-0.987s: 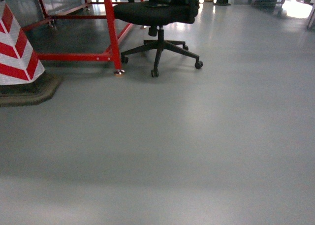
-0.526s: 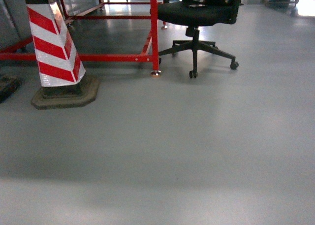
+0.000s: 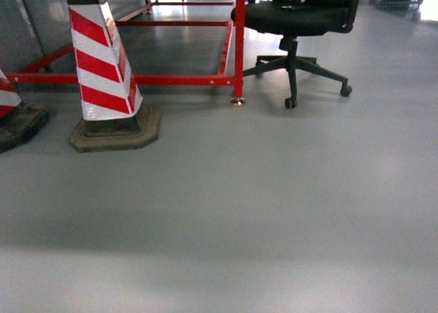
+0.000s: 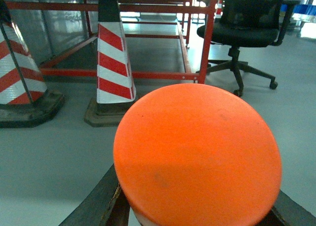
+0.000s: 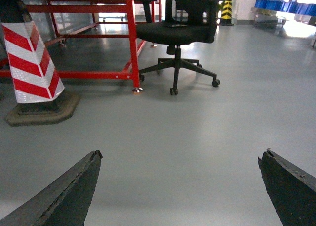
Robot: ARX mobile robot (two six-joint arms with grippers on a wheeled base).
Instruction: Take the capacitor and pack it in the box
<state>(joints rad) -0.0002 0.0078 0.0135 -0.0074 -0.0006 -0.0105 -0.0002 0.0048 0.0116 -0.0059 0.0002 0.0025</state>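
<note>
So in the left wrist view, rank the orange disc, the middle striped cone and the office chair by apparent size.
1. Orange disc, largest, though it sits right at the camera.
2. Striped cone.
3. Office chair, partly cropped; close to the cone, so that order is unsure.

Across the head view, the striped cone [image 3: 106, 70], the red frame [image 3: 239, 46] and the black office chair [image 3: 301, 25] have shifted rightward as the camera turned left, and a second cone [image 3: 8, 104] has come into view at the left edge.
</note>
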